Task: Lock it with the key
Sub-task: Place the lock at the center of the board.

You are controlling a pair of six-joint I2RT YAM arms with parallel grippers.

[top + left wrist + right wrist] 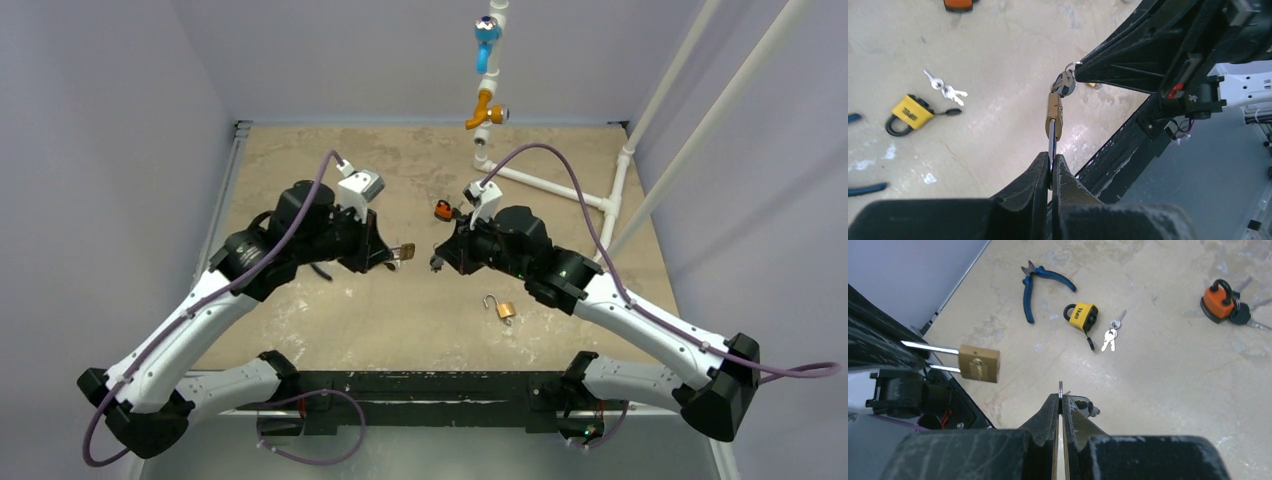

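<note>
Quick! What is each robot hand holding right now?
Left gripper: closed on the brass padlock, by its shackle.
Right gripper: closed on the key bunch.

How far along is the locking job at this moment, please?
Done: the left pincer is shut on the shackle of the brass padlock, holding it in the air, and the right pincer is shut on the key ring. In hand: moving the key away from the lock; the right wrist view shows a clear gap between them. Left: put the padlock and the keys down.
</note>
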